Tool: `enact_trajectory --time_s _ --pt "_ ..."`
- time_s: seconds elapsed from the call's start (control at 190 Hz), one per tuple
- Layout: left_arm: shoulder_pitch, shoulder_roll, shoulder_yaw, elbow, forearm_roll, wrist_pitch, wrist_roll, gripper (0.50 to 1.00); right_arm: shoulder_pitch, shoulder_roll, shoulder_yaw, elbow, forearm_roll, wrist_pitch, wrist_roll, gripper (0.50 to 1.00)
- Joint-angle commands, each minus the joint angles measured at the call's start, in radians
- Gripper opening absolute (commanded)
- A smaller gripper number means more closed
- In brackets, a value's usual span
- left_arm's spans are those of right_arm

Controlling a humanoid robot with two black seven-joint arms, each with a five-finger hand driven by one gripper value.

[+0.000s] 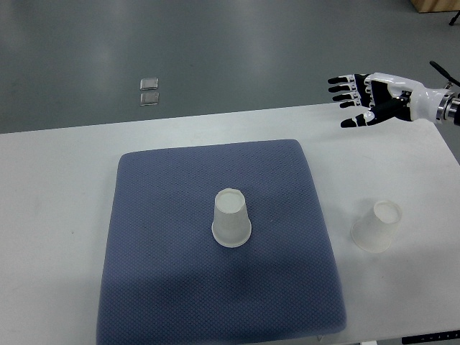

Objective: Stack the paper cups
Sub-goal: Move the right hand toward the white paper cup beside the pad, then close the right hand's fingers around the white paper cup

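Observation:
One white paper cup (231, 218) stands upside down near the middle of the blue-grey mat (158, 244). A second white paper cup (376, 226), also upside down, stands on the white table (57, 215) to the right of the mat. My right hand (359, 100) hovers over the table's far right edge, well beyond both cups, with its black fingers (343, 91) spread flat and holding nothing. The left arm does not show.
The mat covers the middle of the table. Beyond the table's far edge is grey floor with two small clear squares (149, 91). A tan box corner (434, 5) shows at the top right.

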Motion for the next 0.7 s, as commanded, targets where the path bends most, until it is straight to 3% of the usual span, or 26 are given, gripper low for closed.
enact_trajectory --time_s 0.0,0.289,0.693 --pt "0.000 0.000 0.000 0.000 0.000 0.000 0.000 1.000 -0.030 -0.064 0.002 0.104 -0.129 -0.032 0.055 0.921" --pt "0.000 0.000 0.000 0.000 -0.001 0.000 0.000 1.000 -0.081 -0.155 -0.036 0.239 -0.461 -0.071 0.078 0.921" --pt "0.000 0.000 0.000 0.000 0.000 -0.001 0.000 1.000 -0.082 -0.276 -0.208 0.405 -0.604 -0.208 0.081 0.921"
